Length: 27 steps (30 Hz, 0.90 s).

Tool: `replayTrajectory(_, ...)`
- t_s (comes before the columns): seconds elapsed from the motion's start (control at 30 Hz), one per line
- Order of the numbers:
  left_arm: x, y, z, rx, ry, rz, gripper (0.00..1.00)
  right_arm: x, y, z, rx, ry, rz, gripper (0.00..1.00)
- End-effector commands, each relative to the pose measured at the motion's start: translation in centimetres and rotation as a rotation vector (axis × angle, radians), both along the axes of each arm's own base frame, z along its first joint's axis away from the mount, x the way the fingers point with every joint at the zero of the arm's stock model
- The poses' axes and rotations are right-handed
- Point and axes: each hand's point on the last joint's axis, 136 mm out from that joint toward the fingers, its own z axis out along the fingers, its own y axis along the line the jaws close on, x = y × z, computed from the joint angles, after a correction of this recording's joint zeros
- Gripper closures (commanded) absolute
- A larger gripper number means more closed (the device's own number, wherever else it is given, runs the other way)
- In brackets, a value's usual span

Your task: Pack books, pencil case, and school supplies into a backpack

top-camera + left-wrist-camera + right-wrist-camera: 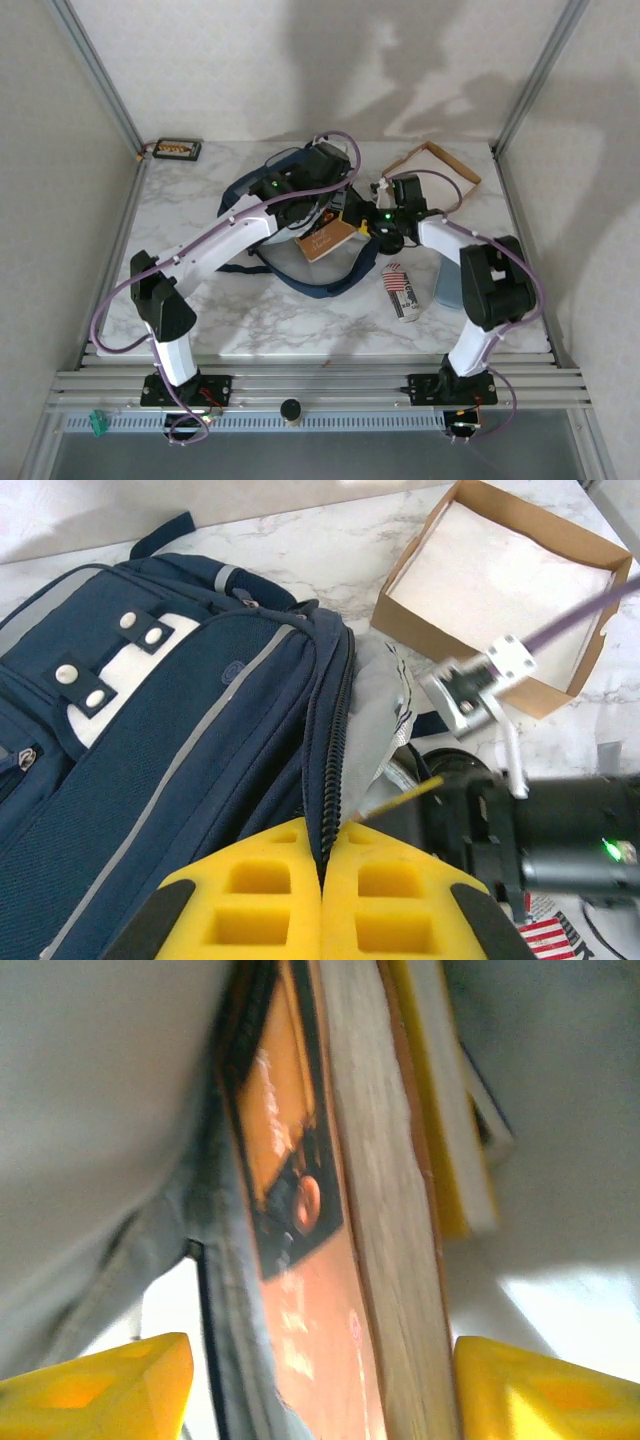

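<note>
The navy backpack (262, 190) lies at mid-table, its front pocket and pale stripe close up in the left wrist view (150, 760). My left gripper (323, 855) is shut on the backpack's zipper edge, holding the grey-lined mouth (378, 715) apart. A brown book (326, 238) sticks out of that mouth. In the right wrist view the brown book (330, 1300) stands edge-on between the yellow fingertips (100, 1390) of my right gripper (322, 1400), which is open around it. A yellow book (440, 1130) lies behind it, with grey lining (100, 1110) on the left.
A shallow cardboard tray (437, 165) stands at the back right, also beside the backpack (500, 590). A white pouch with red stripes (400, 291) and a pale blue object (446, 290) lie near the right arm. A small dark tray (176, 150) sits at the back left corner.
</note>
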Motion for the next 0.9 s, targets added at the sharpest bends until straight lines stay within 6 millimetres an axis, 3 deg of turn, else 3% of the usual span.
replayTrajectory(0.0, 0.4, -0.1, 5.7, -0.127, -0.128, 0.037, 1.0, -2.4, -3.8, -0.9, -0.235, -0.029, -0.058, 0.24)
replayTrajectory(0.07, 0.5, -0.4, 5.4, -0.132, -0.123, 0.04, 1.0, -3.4, -4.2, -0.8, -0.258, -0.023, -0.055, 0.23)
replayTrajectory(0.17, 0.7, -0.9, 5.1, -0.152, -0.114, 0.037, 1.0, -5.3, -2.2, -0.2, -0.256, -0.039, -0.019, 0.29)
replayTrajectory(0.33, 0.6, -1.6, 4.9, -0.183, -0.097, 0.027, 1.0, -6.5, 0.2, -2.5, -0.203, 0.011, -0.001, 0.54)
replayTrajectory(0.43, 0.5, -2.1, 4.7, -0.201, -0.081, 0.015, 1.0, -4.9, 0.8, -3.1, -0.205, -0.004, -0.024, 0.63)
replayTrajectory(0.7, -1.0, -4.7, 4.4, -0.244, -0.031, 0.022, 1.0, 3.2, 1.5, -1.7, -0.252, -0.192, -0.127, 0.82)
replayTrajectory(0.77, -1.0, -5.1, 3.7, -0.263, -0.009, 0.053, 1.0, 4.0, 2.0, -1.5, -0.21, -0.201, -0.101, 0.83)
replayTrajectory(0.87, -0.4, -5.2, 2.4, -0.288, 0.023, 0.131, 1.0, 2.9, 1.7, -0.4, -0.173, -0.215, -0.049, 0.78)
